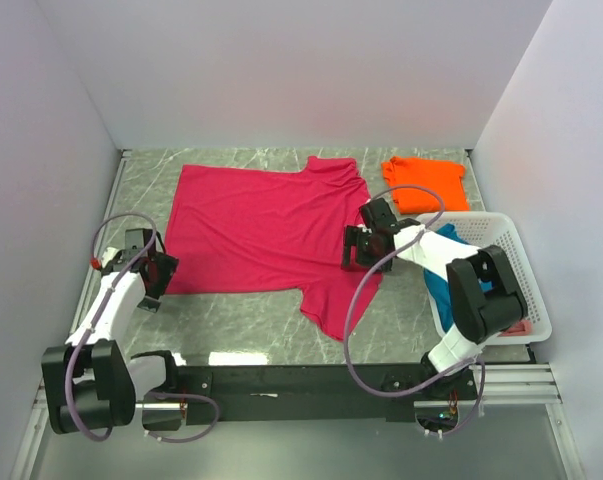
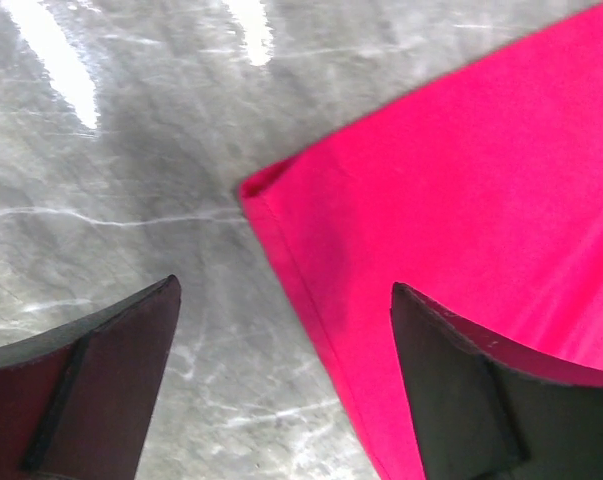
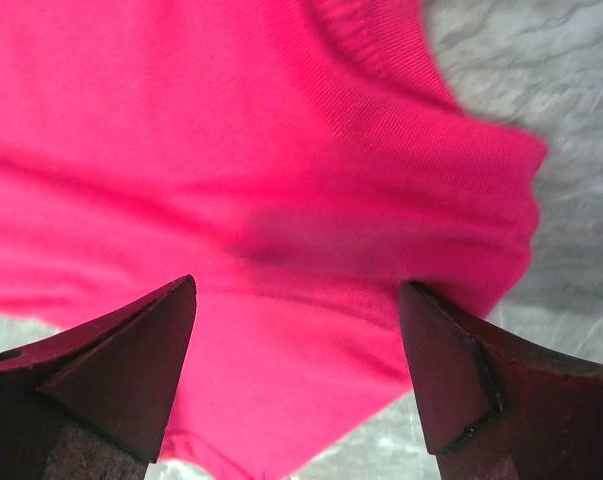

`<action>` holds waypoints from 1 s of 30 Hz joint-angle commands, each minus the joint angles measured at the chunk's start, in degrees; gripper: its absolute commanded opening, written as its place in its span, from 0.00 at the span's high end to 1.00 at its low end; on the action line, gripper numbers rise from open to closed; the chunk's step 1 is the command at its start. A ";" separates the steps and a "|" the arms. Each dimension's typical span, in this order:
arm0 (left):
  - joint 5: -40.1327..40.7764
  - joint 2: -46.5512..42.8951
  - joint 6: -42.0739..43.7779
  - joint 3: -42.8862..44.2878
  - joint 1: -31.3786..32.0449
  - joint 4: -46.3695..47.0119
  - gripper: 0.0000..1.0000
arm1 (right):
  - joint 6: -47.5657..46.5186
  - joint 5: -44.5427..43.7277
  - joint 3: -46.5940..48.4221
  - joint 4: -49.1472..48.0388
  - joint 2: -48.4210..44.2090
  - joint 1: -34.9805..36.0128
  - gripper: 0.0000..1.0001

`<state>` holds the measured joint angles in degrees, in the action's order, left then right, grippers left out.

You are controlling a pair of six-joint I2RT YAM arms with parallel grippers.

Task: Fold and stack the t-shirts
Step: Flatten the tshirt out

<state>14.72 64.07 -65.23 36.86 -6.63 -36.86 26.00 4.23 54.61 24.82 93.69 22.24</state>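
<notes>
Your crimson t-shirt (image 1: 261,225) lies spread flat across the middle of the table (image 1: 241,320), with its hem toward the left edge and its collar toward the far right. Your left pincer (image 1: 159,268) sits at the shirt's near-left hem corner. The left wrist view shows it released, jaws wide apart. The cloth corner lies between them, one finger (image 2: 481,400) is over the crimson fabric, and the other is over bare marble. I can't tell from these views whether either finger touches the cloth. Your right pincer (image 1: 359,247) hangs over the right side of the same shirt, close to where the near sleeve joins the body. It is also released, with both fingers spread and crimson cloth beneath them, bare marble showing beside it. The orange t-shirt (image 1: 426,183) rests folded near the table's far right corner, just beyond the crimson collar and apart from it. A white basket (image 1: 534,290) stands along the right edge. A teal t-shirt (image 1: 439,292) is bunched inside it, partly hidden by your right arm, and a scrap of pink cloth (image 1: 521,327) shows at its near end.
</notes>
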 commanded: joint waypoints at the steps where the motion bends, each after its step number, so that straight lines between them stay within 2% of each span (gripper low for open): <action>1: -0.39 0.96 0.81 -1.00 -1.10 1.96 0.10 | -3.15 -1.06 0.32 1.11 -6.32 2.45 0.12; 4: -0.75 2.63 1.51 -2.23 -2.24 4.25 0.18 | -3.41 0.16 -0.20 1.46 -9.92 3.60 0.12; 5: -0.92 3.33 1.77 -2.32 -3.11 4.78 0.23 | -3.76 1.04 -0.38 1.37 -10.36 3.77 0.12; 13: -3.82 10.10 3.79 -1.97 -4.00 10.31 0.45 | -3.85 0.61 -2.31 4.71 -12.39 5.27 0.12; 15: -3.73 12.03 4.32 -1.88 -4.00 11.02 0.69 | -3.94 0.25 -2.93 5.94 -13.00 6.67 0.12; 16: -3.82 12.65 4.58 -1.88 -4.00 11.11 0.87 | -3.94 0.08 -3.54 6.47 -13.96 7.37 0.12; 17: -3.82 13.26 4.41 -1.53 -4.00 10.41 0.99 | -4.20 0.08 -3.89 7.69 -14.58 8.77 0.12; 19: -3.82 14.15 4.68 -1.53 -4.09 10.50 0.99 | -3.85 -0.80 -4.77 9.10 -16.33 10.62 0.12; 24: -4.79 12.05 4.24 -2.76 -4.00 11.20 0.99 | -3.94 -4.05 -6.36 13.76 -19.86 22.37 0.13; 27: -4.35 10.38 4.15 -3.11 -4.00 10.50 0.99 | -3.24 -6.95 -6.09 16.84 -19.08 29.32 0.15; 30: -3.12 8.79 3.62 -3.29 -4.09 9.79 0.99 | -2.27 -7.48 -6.27 17.37 -17.58 33.21 0.17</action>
<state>10.92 74.65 -61.63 34.68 -10.59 -25.10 22.98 -0.08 48.69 39.11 75.64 52.93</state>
